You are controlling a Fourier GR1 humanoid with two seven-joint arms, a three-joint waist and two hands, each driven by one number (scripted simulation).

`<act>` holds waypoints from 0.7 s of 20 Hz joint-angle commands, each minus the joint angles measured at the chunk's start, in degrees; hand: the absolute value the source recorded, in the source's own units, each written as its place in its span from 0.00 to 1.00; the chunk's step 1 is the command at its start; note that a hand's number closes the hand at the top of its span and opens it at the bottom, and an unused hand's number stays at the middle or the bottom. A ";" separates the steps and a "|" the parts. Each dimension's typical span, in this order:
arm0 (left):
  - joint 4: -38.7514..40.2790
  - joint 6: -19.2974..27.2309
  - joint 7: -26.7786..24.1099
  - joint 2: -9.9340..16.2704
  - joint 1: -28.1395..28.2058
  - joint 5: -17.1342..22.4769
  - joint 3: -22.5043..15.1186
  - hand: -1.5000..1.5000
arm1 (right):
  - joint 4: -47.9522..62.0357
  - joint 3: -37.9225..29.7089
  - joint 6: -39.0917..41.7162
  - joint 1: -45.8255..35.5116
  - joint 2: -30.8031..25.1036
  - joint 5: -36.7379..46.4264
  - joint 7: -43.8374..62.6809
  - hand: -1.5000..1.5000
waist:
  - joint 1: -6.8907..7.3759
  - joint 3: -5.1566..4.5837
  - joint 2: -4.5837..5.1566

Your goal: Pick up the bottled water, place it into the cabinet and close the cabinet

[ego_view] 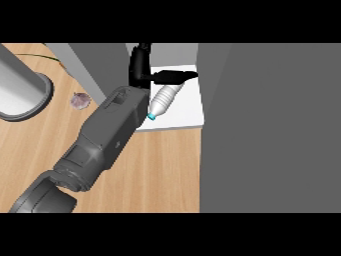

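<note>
The bottled water (162, 100) lay tilted on the white cabinet shelf (188, 107) in the upper middle of the frame, its blue cap pointing toward the lower left and close to the shelf's front edge. One hand (152, 75) reached in over it from a grey forearm running up from the lower left; by its entry side I took it for the left hand, though that is a judgement. Its fingers spread apart, one upward and one rightward over the bottle's base, and appeared to clasp nothing; whether they touched the bottle could not be told. The right hand did not show. Risks as judged: the bottle lay on its side, so pulling the hand out could nudge it into rolling off the shelf's front edge. The grey cabinet door (276, 130), filling the right of the frame, was open; swinging it shut could catch the forearm.
</note>
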 commanded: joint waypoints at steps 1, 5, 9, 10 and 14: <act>-4.58 0.16 2.28 -0.05 0.55 3.86 -3.08 0.00 | -4.85 0.14 -3.13 -1.26 -0.03 -0.50 3.00 0.00 | 0.39 0.02 -0.34; -9.26 2.48 3.15 -0.05 1.47 5.90 -6.41 0.00 | -7.69 -0.96 -3.88 0.64 1.70 -0.99 3.29 0.00 | 0.76 0.03 -0.73; -18.64 0.59 2.92 -0.05 11.28 9.44 -11.13 0.00 | -5.91 -1.89 -3.47 -0.36 0.57 -1.03 4.28 0.00 | 2.69 0.03 -1.05; -20.46 2.82 4.17 -0.05 11.86 10.60 -13.91 0.00 | -8.93 -1.05 -2.93 1.66 2.98 1.31 3.85 0.00 | 1.87 0.02 -1.11; -31.71 2.98 4.40 -0.05 21.20 10.57 -19.81 0.00 | -5.74 -1.55 -2.93 0.07 2.61 1.18 4.37 0.00 | 4.00 0.04 -1.36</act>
